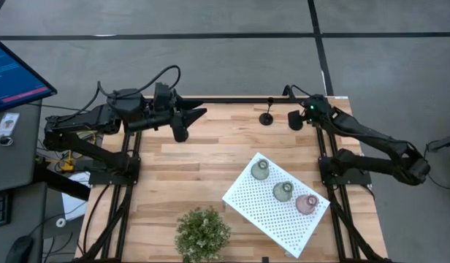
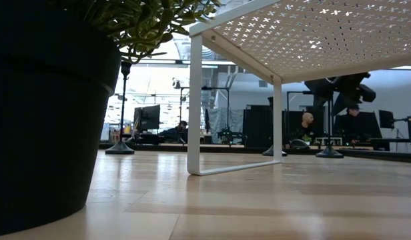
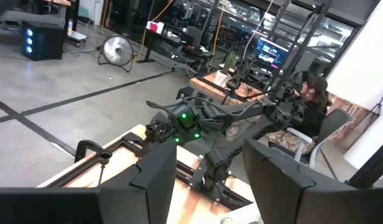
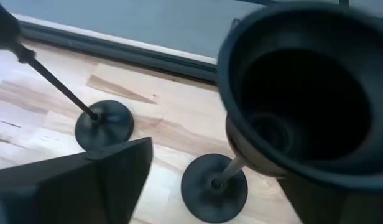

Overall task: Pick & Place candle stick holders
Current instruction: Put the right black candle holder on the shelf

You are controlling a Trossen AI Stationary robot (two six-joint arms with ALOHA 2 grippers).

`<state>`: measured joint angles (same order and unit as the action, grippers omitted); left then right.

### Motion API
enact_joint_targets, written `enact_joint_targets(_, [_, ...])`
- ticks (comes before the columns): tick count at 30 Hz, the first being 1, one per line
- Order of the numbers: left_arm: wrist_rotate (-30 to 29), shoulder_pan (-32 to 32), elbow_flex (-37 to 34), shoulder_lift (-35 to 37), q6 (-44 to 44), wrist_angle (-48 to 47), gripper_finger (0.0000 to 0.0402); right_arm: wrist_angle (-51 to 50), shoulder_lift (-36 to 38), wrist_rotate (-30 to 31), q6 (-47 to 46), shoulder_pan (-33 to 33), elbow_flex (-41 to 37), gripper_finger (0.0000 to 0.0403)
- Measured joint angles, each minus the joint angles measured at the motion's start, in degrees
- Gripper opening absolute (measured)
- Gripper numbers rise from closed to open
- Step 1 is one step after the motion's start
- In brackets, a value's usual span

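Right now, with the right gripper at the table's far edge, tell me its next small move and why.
Probably shut the right gripper on the nearer black candle stick holder. In the right wrist view the fingers are open and the holder's thin stem seems to stand between them, with its round base on the wood. A second black candle stick holder stands clear beside it. The left gripper waits open at the far left.

Three pale bulbous holders (image 1: 283,191) sit on the perforated board (image 1: 254,208); black stemmed holders (image 1: 267,117) stand at the far edge.

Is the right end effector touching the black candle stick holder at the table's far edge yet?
Cannot tell. In the right wrist view the black round-based, thin-stemmed candle stick holder stands between the right end effector's fingers, but its cup hides any contact. The high view is too coarse.
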<state>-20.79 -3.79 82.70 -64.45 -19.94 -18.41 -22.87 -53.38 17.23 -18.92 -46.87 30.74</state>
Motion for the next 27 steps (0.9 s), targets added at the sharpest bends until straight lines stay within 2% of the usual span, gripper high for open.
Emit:
enact_joint_targets(4, [-0.5,0.0,0.0,0.0,0.2,0.0,0.0176,-0.2,-1.0,-0.7,1.0,-0.8,0.0,0.0220])
enact_joint_targets(10, [-0.7,0.7,0.0,0.0,0.2,0.0,0.0164,-0.2,-1.8,-1.5,5.1,-0.9,0.0,0.0039])
enact_joint_targets(11, [-0.6,0.9,0.0,0.0,0.2,0.0,0.0162,-0.2,-1.8,-1.8,6.2,-0.9,0.0,0.0021])
enact_joint_targets(19, [-0.6,1.3,0.0,0.0,0.2,0.0,0.0151,-2.0,-0.1,-2.2,6.9,-0.8,1.2,0.0009])
enact_joint_targets(23, [-0.6,1.3,0.0,0.5,0.2,0.0,0.0147,-6.7,3.3,-1.8,9.2,-0.8,7.8,0.0006])
enact_joint_targets(27, [-0.4,1.3,0.1,1.2,0.2,0.0,0.0148,-14.3,5.5,-0.1,13.6,-0.6,19.5,0.0006])
